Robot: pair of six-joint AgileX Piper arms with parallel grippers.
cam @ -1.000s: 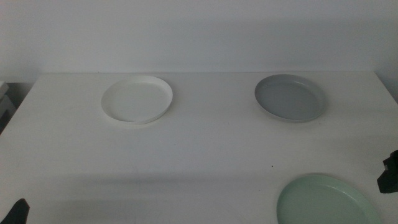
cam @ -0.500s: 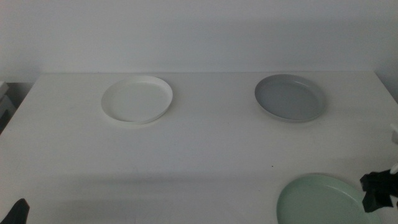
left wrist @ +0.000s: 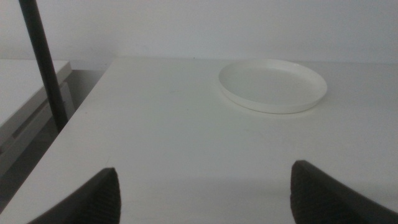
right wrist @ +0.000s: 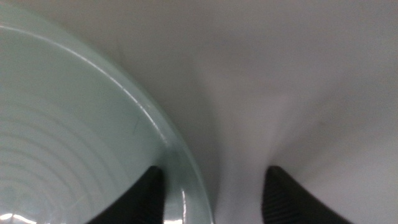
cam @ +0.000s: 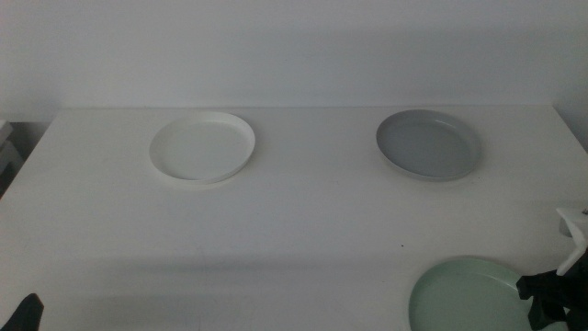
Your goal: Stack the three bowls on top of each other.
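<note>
- The right pincer (cam: pixel 548 296) hangs low at the near right corner of the surface (cam: pixel 303 211), its jaws spread apart and straddling the rim of the mint green bowl (cam: pixel 473 296); one jaw sits over the inside of the dish, the other outside it, and nothing is gripped yet.
- I judge the first step is in hand: taking hold of the green bowl by its edge so it can be carried to one of the others.
- The next move, as I see it, calls for the jaws to close squarely on that thin, low rim, then a level lift so the shallow dish does not slip out.
- The white bowl (cam: pixel 202 147) rests at the far left and the grey bowl (cam: pixel 428 144) at the far right, well apart and both untouched.
- The left pincer (left wrist: pixel 205 193) waits at the near left edge, jaws released and wide, facing the white bowl from a distance.
- The green bowl is cut off by the picture's lower edge, and the dim light makes it hard to tell whether the right jaws touch the rim.
</note>
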